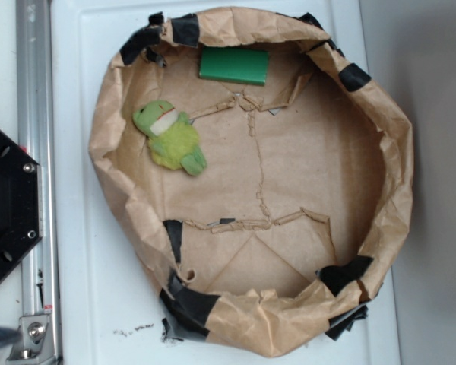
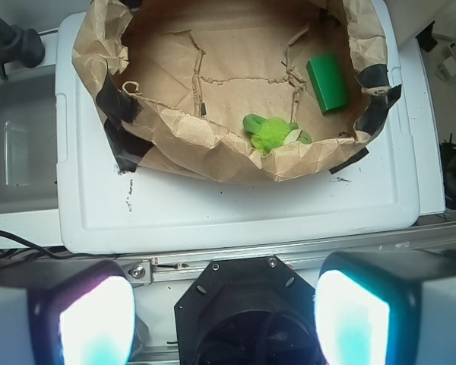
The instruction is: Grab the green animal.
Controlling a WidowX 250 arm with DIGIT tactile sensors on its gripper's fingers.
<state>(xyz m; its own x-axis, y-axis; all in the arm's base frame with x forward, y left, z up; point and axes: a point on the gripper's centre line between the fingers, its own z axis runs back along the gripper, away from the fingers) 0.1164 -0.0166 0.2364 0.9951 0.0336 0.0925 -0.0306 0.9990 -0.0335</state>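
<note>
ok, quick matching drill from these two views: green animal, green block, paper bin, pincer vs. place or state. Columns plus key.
1. green animal
2. green block
3. paper bin
4. pincer

A. flat against the bin's inner wall
B. open, outside the bin, holding nothing
C. brown, crumpled rim patched with black tape
D. on the bin floor, apart from the block

Pairs: 1-D, 2-A, 3-C, 4-B

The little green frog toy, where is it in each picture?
Exterior view: the small fuzzy green plush frog lies in the upper left of the brown paper bowl, near its wall.
Wrist view: the frog sits at the lower middle of the bowl, just behind its near rim.
Shared landmark: the flat dark-green rectangular block, which lies inside the bowl close to the frog.
</note>
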